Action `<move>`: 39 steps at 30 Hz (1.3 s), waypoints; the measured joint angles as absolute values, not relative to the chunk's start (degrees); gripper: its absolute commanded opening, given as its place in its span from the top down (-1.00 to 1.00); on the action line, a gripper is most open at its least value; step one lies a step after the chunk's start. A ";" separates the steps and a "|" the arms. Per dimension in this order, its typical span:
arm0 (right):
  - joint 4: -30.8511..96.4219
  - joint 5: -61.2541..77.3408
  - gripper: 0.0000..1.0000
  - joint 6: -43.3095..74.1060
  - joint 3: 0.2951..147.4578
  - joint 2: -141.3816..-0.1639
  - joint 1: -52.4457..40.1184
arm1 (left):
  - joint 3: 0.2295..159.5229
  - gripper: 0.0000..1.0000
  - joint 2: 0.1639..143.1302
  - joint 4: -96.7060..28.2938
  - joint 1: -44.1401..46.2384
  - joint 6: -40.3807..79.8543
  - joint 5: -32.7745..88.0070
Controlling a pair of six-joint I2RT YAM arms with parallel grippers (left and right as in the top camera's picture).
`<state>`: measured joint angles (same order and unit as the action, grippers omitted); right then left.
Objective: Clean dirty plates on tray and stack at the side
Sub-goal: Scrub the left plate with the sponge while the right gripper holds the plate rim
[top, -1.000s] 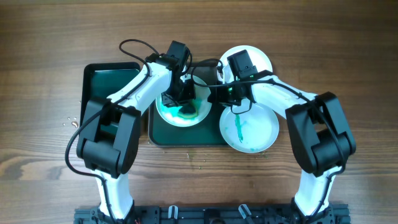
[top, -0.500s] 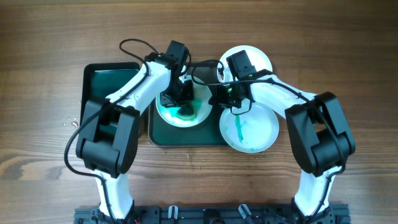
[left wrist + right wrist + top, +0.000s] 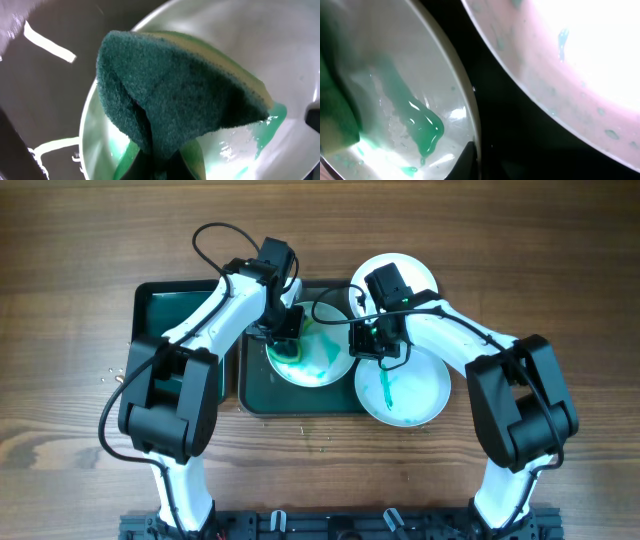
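The sponge [image 3: 185,95], clamped in the left end effector [image 3: 284,340], is now swept leftward over the still-smeared plate [image 3: 325,362] pinched by the right end effector [image 3: 362,342].

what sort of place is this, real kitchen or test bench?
Looks like a test bench staged for dishwashing, not a kitchen: a wooden table, smeared plates on and beside a green tray, and a sponge held in the left gripper.
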<state>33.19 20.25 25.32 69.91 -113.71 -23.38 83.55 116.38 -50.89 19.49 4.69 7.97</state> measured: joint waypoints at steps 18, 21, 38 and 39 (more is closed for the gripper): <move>33.87 18.35 0.91 23.00 70.02 -113.34 -23.05 | 84.51 0.92 120.95 -47.13 21.61 7.01 24.14; 33.87 18.35 0.91 22.98 70.02 -113.34 -23.05 | 84.51 0.92 121.60 -45.95 21.02 7.25 28.88; 33.61 18.33 0.91 22.83 70.02 -113.34 -23.09 | 88.18 0.92 121.93 -52.51 17.23 18.00 9.74; 33.58 18.35 0.91 22.83 70.02 -113.34 -23.09 | 88.47 0.92 121.93 -53.17 17.87 18.22 8.45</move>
<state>33.58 18.35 22.83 70.02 -113.34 -23.09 88.47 121.93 -53.17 17.87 18.22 8.45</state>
